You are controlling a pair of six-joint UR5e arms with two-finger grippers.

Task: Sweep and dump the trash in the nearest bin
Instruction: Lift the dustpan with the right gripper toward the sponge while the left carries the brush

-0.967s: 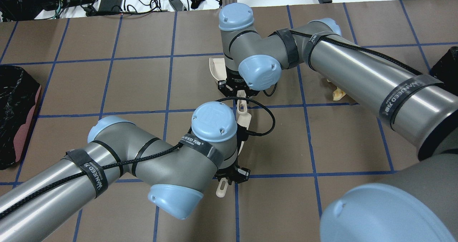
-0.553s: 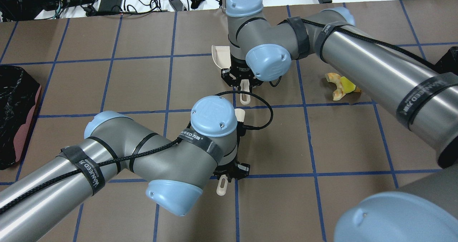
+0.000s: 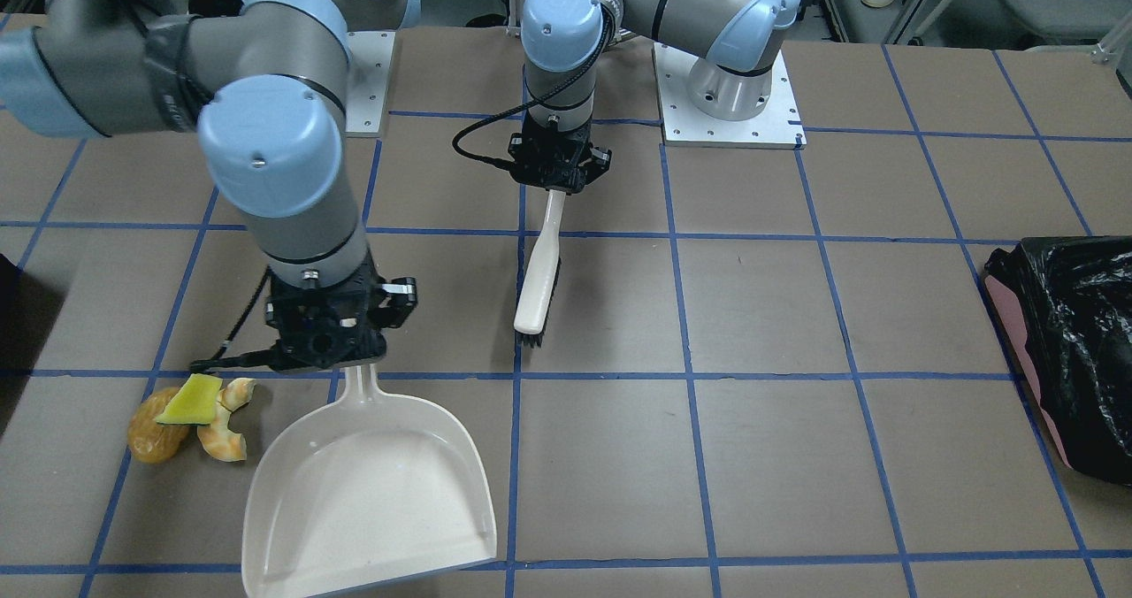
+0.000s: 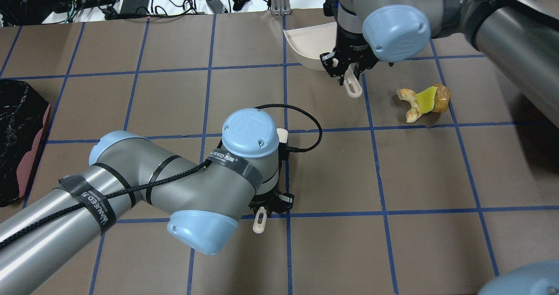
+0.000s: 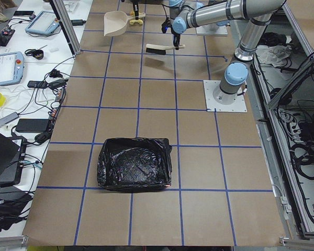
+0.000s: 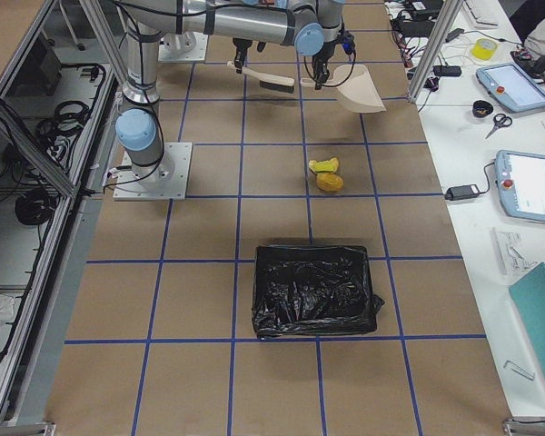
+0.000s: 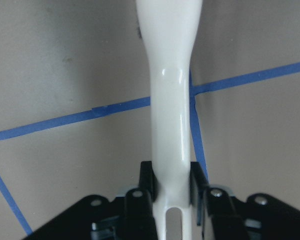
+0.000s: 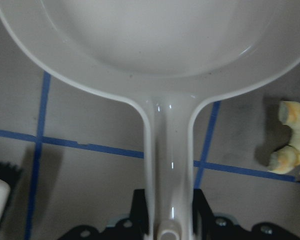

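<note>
While left pincer (image 3: 555,182) clenches the brush (image 3: 538,288), right pincer (image 3: 340,352) grasps the dustpan (image 3: 371,492), trash (image 3: 190,417) nearby

A table (image 4: 419,173) covered in brown paper, marked into squares by blue tape. Seen from overhead, the trash (image 4: 422,102) lies at 2 o'clock from the middle: sponge piece, amber lump and peel touching. The pink bin (image 4: 31,166) stands at the 9 o'clock edge. From the right end, a black bin (image 6: 282,272) stands at 6 o'clock of the trash, apart from it. Two white base plates (image 3: 730,107) are fixed at the robot's side
</note>
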